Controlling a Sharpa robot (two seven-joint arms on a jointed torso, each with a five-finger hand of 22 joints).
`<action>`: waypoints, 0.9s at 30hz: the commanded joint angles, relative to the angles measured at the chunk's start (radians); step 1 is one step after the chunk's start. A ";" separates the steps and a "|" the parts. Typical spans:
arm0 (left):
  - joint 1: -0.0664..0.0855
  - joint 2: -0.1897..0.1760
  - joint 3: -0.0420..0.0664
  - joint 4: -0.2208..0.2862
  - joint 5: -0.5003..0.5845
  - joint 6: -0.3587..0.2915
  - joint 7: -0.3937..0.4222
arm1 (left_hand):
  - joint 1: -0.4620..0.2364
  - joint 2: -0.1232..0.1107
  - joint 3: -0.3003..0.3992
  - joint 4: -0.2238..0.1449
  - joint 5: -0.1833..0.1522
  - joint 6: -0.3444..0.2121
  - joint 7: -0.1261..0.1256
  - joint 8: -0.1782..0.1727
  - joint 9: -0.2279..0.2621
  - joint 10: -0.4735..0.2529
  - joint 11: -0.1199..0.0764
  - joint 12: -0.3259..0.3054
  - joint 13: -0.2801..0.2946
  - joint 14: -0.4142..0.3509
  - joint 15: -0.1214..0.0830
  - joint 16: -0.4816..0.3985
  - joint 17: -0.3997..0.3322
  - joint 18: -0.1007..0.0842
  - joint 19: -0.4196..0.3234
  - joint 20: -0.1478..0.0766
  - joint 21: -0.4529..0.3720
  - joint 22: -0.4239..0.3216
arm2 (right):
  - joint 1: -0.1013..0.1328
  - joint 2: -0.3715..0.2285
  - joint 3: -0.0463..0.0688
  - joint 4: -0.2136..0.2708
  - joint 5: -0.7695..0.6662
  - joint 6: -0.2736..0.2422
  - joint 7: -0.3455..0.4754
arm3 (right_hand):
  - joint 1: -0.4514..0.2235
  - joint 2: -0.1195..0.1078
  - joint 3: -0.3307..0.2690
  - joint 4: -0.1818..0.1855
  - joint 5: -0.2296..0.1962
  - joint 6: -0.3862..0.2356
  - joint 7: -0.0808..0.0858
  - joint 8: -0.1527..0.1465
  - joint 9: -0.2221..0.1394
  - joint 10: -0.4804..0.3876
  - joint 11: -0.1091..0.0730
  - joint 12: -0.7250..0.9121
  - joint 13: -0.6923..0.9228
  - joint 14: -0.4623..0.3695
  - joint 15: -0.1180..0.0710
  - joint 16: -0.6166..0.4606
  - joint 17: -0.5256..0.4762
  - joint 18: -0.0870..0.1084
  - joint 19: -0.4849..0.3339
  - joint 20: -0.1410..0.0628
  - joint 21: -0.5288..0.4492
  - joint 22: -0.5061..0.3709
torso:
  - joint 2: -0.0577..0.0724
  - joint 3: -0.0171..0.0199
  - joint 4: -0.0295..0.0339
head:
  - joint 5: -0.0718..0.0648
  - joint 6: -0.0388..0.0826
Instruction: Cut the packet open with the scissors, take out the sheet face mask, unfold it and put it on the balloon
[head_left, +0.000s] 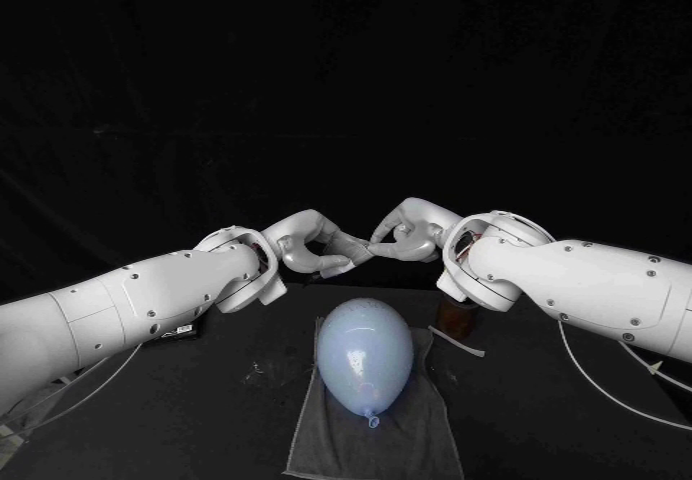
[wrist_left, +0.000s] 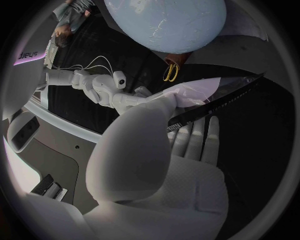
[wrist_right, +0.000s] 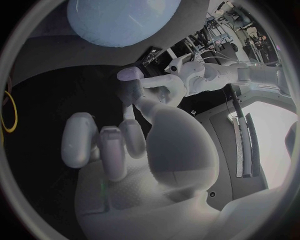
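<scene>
One clear packet (wrist_left: 209, 90), tinged pink and edged by a black saw-toothed strip, is held in the air above the black table (head_left: 173, 420). The left hand (wrist_left: 164, 150) holds it. Its thumb presses one end of the packet against the fingers, which lie straight and close together beneath it. The rest of the packet sticks out past the fingertips.

The right hand (head_left: 407, 238) comes in to meet it with its fingers curled and its fingertips at that same pinched end (whether they grip the packet or only touch it cannot be told). From the head camera, the two hands join fingertip to fingertip in the middle of the scene, each white arm reaching in from its own side.

Below the hands and nearer the robot, a pale blue balloon (head_left: 364, 355) lies on its side on a grey cloth (head_left: 325, 435), with its knot pointing toward the robot. The yellow handle loops of the scissors (wrist_left: 170, 72) show near the balloon. A small black object (head_left: 180, 330) sits on the table beside the left arm, well apart from the balloon.
</scene>
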 joint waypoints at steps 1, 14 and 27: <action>0.002 0.002 0.001 0.005 -0.001 0.009 0.005 | 0.001 -0.002 0.008 0.001 0.003 0.007 0.000 0.005 0.047 0.006 0.000 -0.003 -0.002 0.007 0.001 -0.007 -0.001 -0.015 0.000 0.000 -0.001 0.001 | -0.001 0.001 0.000 0.000 -0.018 0.032 -0.008 | 0.006 0.001 0.002 -0.002 -0.011 0.004 -0.001 0.006 0.002 0.002 -0.003 0.004 0.043 0.090 -0.009 0.007 0.182 -0.005 0.005 -0.001 0.004 0.002 | 0.000 -0.0001 0.0000 | -0.001 0.000; 0.002 0.012 0.002 0.007 -0.001 0.014 -0.002 | 0.000 -0.002 0.010 0.000 0.003 0.007 0.000 0.005 0.048 0.007 0.000 -0.003 -0.002 0.007 0.001 -0.007 -0.002 -0.015 -0.001 0.000 -0.001 0.000 | -0.003 0.028 -0.008 -0.014 -0.038 0.078 -0.019 | 0.004 -0.011 0.004 -0.013 -0.053 -0.001 0.000 0.008 0.007 0.002 -0.003 0.002 0.044 0.090 -0.009 0.007 0.185 -0.005 0.005 -0.002 0.004 0.004 | 0.000 -0.0003 0.0002 | -0.005 -0.003; 0.002 0.025 0.002 0.007 -0.001 0.018 -0.001 | -0.002 -0.001 0.014 -0.001 0.003 0.006 0.001 0.006 0.048 0.007 0.000 -0.003 -0.002 0.007 0.001 -0.008 -0.002 -0.016 -0.003 0.000 -0.002 0.000 | -0.005 0.066 -0.014 -0.059 -0.040 0.083 -0.013 | 0.003 0.009 0.014 -0.009 -0.059 0.010 -0.004 0.015 0.011 0.007 -0.005 0.007 0.051 0.091 -0.009 0.008 0.189 -0.006 0.007 -0.002 0.006 0.008 | 0.000 -0.0007 0.0008 | -0.010 -0.002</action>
